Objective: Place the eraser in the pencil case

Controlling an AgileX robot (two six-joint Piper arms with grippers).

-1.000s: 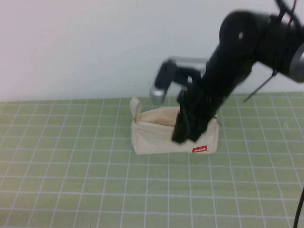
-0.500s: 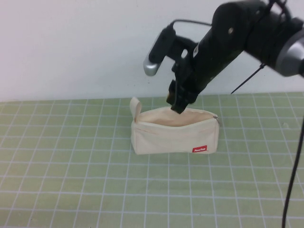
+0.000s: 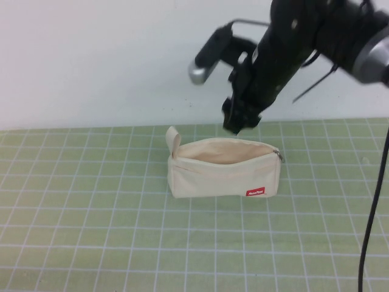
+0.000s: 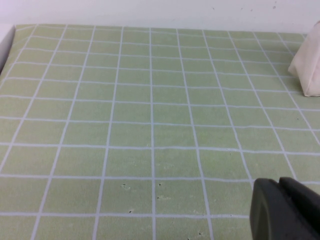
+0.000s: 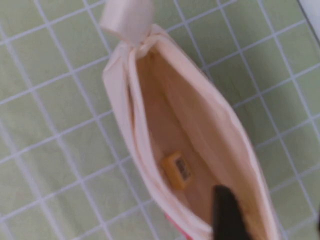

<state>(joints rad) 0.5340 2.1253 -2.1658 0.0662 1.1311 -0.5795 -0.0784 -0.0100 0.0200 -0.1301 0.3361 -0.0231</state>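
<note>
eraser lies inside the open pencil case

eraser rests on the bottom of the pencil case, seen from the right wrist view as a small tan-yellow block with dark print, lying near the pouch's long wall. the pencil case stands upright on the green gridded bench with its zipper mouth wide open, the fabric loop sticking up at its left end, the metal zipper pull at its right end, and the red label low on the front face.

the right gripper hangs in the air above the back edge of the pouch's opening, apart from it and holding nothing; its jaws look spread.

the left gripper sits low over bare bench, well apart from the pouch, whose corner shows at the edge of the left wrist view. its jaws are pressed together.
</note>
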